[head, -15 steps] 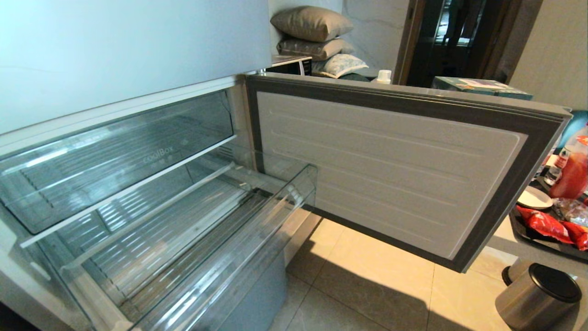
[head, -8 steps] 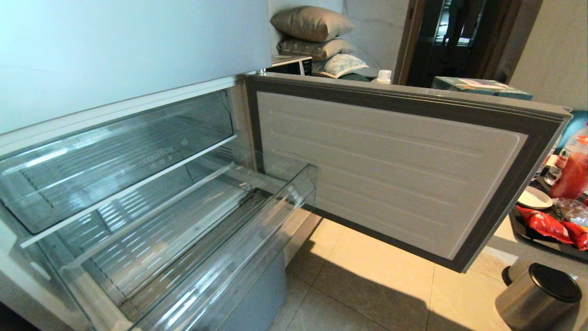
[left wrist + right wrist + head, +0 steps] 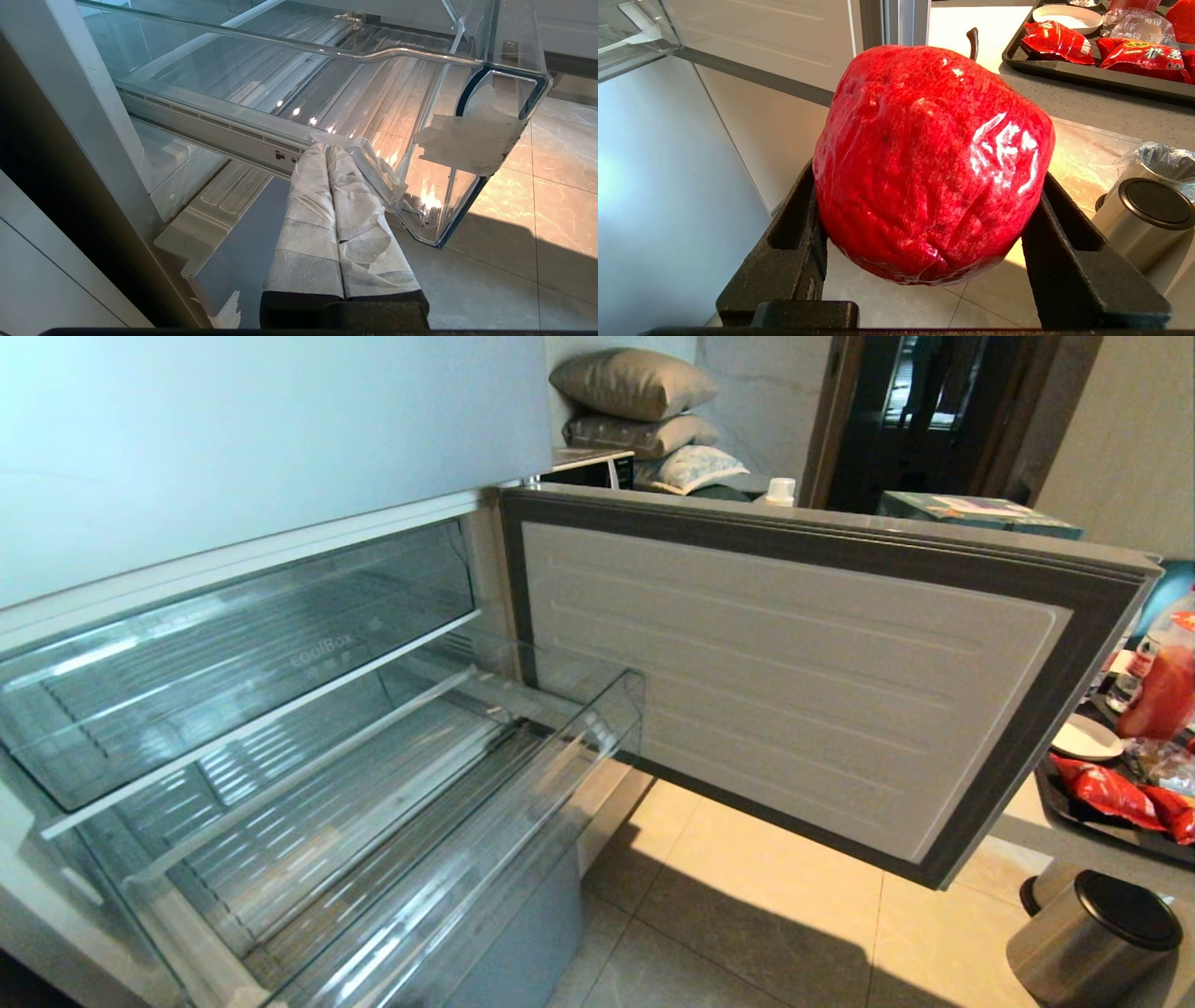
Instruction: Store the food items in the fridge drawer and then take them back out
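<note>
Below, pale floor tiles (image 3: 747, 896); stacked pillows (image 3: 644, 411) behind.

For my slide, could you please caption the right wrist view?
Right gripper holds a red apple beside the open fridge.

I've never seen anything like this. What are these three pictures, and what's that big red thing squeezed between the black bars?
It's a two-armed robot on wheels. One picture comes from its head: an open fridge with a clear drawer pulled out and empty. The other two come from cameras on its wrists. The left gripper, wrapped in white tape, is shut beside the drawer's corner, holding nothing. The black bars are the right gripper, clamped on a shiny red fruit with a dark stem. Behind it are a tray of red snack packets and a metal bin.
</note>
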Controlling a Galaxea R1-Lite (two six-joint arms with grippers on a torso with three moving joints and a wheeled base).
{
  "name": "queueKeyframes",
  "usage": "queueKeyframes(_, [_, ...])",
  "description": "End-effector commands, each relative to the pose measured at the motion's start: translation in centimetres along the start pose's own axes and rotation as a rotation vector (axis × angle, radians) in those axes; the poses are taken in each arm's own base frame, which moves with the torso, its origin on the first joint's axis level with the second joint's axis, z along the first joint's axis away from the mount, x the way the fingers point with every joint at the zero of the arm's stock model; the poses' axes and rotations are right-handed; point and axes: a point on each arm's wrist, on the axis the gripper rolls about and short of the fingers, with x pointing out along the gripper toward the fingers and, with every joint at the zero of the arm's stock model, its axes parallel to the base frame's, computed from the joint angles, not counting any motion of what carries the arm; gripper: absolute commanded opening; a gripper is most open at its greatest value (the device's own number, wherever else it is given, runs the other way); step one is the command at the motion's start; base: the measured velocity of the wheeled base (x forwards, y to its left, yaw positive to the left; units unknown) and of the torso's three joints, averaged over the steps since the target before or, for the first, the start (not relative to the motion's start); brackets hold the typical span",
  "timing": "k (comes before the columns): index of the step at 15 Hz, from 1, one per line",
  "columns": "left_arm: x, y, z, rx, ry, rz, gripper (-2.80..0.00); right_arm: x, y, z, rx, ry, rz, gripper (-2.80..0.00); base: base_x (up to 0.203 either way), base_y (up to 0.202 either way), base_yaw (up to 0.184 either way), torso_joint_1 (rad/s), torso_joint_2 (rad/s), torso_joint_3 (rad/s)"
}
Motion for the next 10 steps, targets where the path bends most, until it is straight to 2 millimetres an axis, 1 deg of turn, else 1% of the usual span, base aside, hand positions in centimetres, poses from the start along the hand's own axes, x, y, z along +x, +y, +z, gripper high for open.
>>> queueKeyframes(1, [-0.01, 0.00, 0.00, 0.000, -0.001, 0.000, -2.80, 0.01, 0.00, 0.00, -0.008, 0.002, 0.001, -2.80, 0.000, 0.000, 0.000, 0.000, 0.00, 0.000])
queueKeyframes(10, [-0.01, 0.00, 0.00, 0.000, -0.001, 0.000, -2.80, 0.00, 0.01, 0.03, -0.023, 0.001, 0.005, -2.80, 0.000, 0.000, 0.000, 0.000, 0.00, 0.000])
